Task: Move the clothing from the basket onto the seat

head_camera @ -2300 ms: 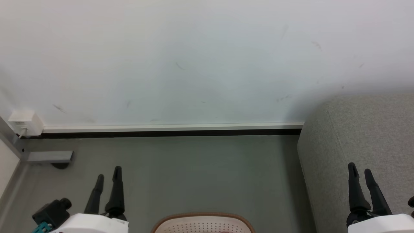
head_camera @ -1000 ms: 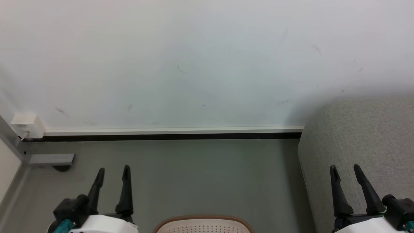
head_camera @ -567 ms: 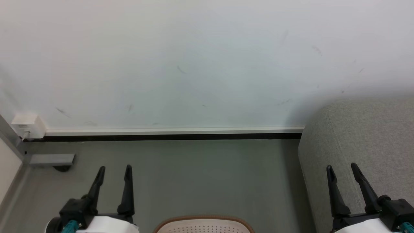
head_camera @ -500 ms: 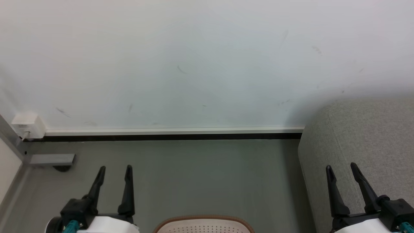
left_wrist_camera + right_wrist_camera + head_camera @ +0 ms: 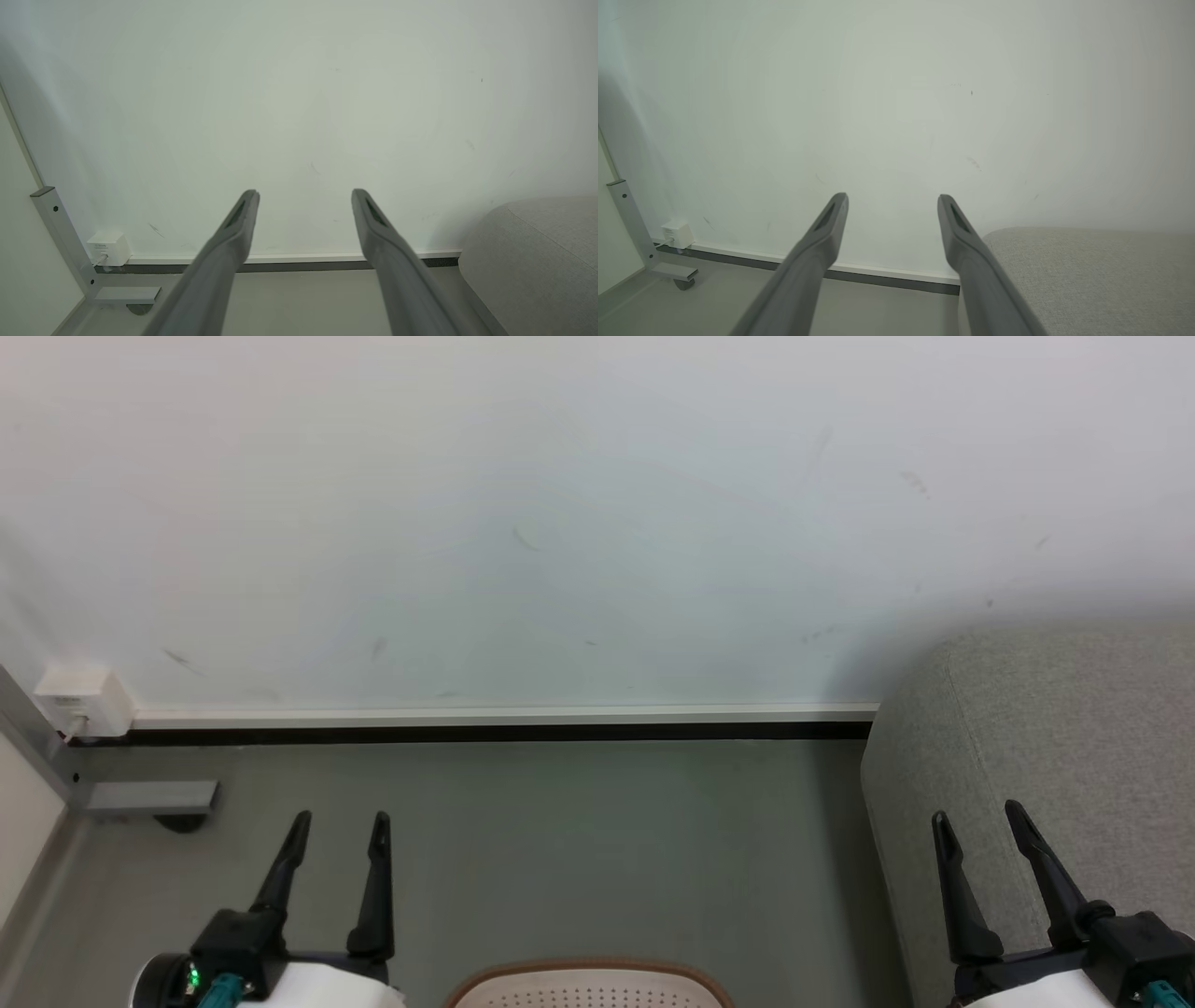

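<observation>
- Nearest, centre: far rim of the basket (image 5: 588, 968); clothing presumably inside, hidden below the edge, so lie and long axis impossible to tell.
- Likely soft, light, floppy; best pinched at a bunched fold, lifted clear of the rim.
- Either side: left gripper (image 5: 341, 821) and right gripper (image 5: 976, 814), both spread wide, empty.
- Right, farther: seat (image 5: 1074, 728), against the wall (image 5: 560, 523).

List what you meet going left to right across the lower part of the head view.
white wall box → left gripper, open → basket → right gripper, open
</observation>
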Tool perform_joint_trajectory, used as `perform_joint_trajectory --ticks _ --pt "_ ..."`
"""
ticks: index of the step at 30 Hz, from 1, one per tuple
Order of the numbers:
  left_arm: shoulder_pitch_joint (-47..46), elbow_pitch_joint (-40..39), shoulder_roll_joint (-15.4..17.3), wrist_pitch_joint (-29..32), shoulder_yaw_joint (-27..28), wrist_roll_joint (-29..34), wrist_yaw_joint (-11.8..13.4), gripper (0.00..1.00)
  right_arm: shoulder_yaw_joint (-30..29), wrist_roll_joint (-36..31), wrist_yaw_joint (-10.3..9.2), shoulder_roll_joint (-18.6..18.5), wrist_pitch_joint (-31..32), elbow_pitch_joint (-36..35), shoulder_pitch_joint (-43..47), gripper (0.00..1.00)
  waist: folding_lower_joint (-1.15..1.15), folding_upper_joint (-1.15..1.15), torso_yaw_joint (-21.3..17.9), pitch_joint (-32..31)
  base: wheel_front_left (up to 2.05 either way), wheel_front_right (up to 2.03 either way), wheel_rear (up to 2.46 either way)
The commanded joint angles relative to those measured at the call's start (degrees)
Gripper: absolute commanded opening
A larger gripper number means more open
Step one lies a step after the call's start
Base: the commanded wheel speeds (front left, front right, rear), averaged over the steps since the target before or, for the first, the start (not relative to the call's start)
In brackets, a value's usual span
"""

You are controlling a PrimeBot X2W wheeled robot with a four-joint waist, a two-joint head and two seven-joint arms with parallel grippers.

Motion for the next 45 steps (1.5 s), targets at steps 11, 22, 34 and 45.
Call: perform_joint_trajectory --ticks 11,22,34,45 --pt "-0.47 0.38 0.36 -0.11 0.42 -0.68 -0.7 1.0 -0.02 0.44 -0.12 -0.14 0.01 -0.18 -0.57 1.0 0.0 0.0 0.07 -0.01 0.0 0.0 0.0" --pt "-0.75 0.68 0.35 -0.09 0.68 -1.05 -1.25 1.0 0.43 0.88 -0.12 -0.39 0.01 -0.27 -0.63 1.0 0.0 0.0 -0.1 -0.05 0.0 0.0 0.0" --pt "-0.57 0.61 0.35 -0.09 0.47 -1.39 -1.19 1.0 0.93 1.09 -0.12 -0.82 0.01 -0.08 -1.0 1.0 0.0 0.0 -0.26 0.24 0.0 0.0 0.0" --pt "-1.28 0.86 0.35 -0.09 0.53 -4.21 -1.84 1.0 1.52 1.13 -0.12 -1.15 0.02 -0.52 -2.37 1.0 0.0 0.0 -1.4 2.11 0.0 0.0 0.0"
